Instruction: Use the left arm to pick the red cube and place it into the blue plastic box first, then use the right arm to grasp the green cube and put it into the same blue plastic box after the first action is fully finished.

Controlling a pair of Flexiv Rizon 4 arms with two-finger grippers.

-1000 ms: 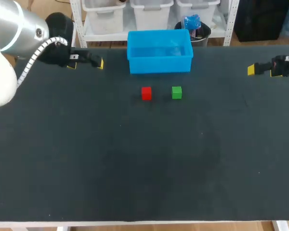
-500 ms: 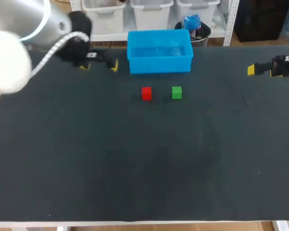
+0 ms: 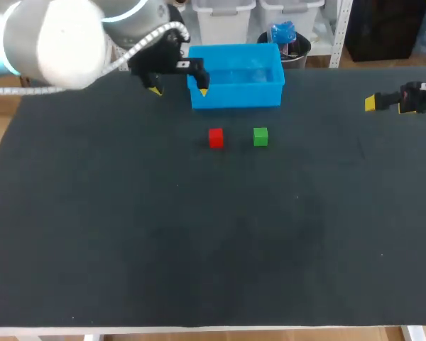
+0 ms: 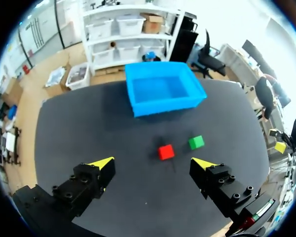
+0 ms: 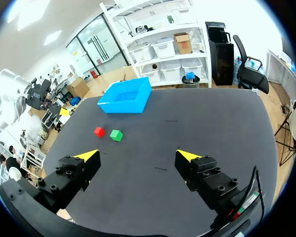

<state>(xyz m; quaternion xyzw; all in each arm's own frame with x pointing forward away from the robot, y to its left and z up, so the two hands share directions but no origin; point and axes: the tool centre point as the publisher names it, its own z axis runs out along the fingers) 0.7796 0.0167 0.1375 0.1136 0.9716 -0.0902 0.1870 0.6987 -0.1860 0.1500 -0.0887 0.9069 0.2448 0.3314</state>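
Note:
The red cube (image 3: pixel 215 137) and the green cube (image 3: pixel 260 136) sit side by side on the black table, just in front of the blue plastic box (image 3: pixel 234 94). Nothing shows inside the box. My left gripper (image 3: pixel 179 91) hangs open above the table at the box's front left corner, with nothing between its fingers. In the left wrist view the red cube (image 4: pixel 166 151) lies ahead of the open left gripper (image 4: pixel 153 163), with the green cube (image 4: pixel 196 142) beside it and the box (image 4: pixel 165 106) beyond. My right gripper (image 3: pixel 371 103) is open at the far right edge, well away from both cubes (image 5: pixel 99 132) (image 5: pixel 116 135).
The black table (image 3: pixel 199 249) stretches wide and bare in front of the cubes. The box stands near the table's back edge.
My left arm has swung to the right along the back of the table, from the far left to the box's front left corner. The right arm and both cubes stayed put.

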